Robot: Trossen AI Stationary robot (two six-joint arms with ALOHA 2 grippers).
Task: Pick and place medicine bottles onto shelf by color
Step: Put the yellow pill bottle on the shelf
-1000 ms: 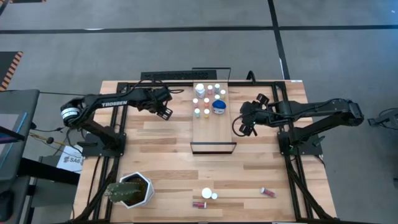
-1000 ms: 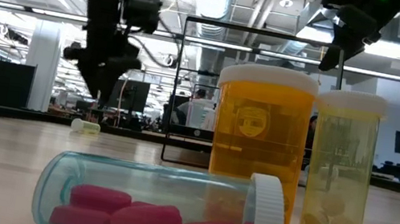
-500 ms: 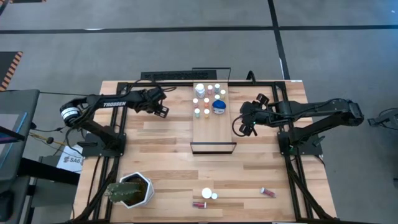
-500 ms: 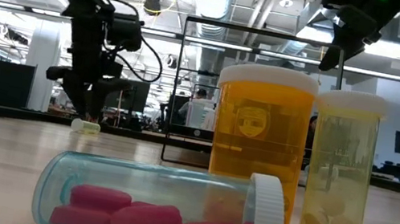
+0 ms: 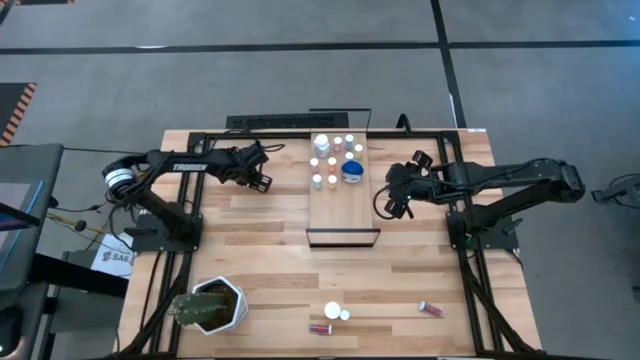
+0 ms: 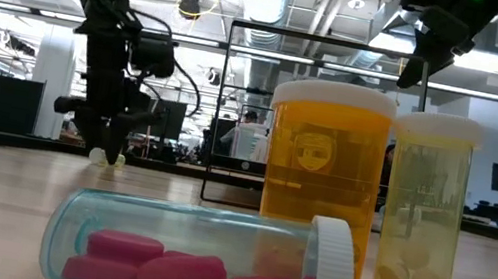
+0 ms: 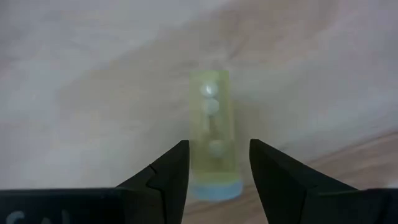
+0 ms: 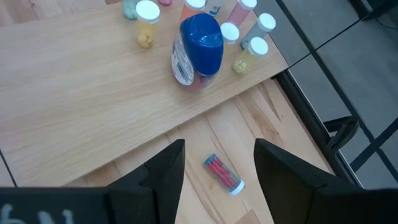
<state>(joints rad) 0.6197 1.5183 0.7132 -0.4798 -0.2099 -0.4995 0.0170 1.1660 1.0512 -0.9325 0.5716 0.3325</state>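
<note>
Our left hand (image 7: 214,171), open and empty, straddles a lying yellow-green clear vial (image 7: 212,127); closing off-centre could roll it away.

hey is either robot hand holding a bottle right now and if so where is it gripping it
Neither. The left hand stands open around a yellow vial lying on the table, fingers either side near its capped end, not yet closed. The right hand hangs open and empty beside the shelf.

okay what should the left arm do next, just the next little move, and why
Probably lower a touch and close. The left gripper is open, its fingers either side of a yellow vial lying on the table, not gripping it yet.
</note>
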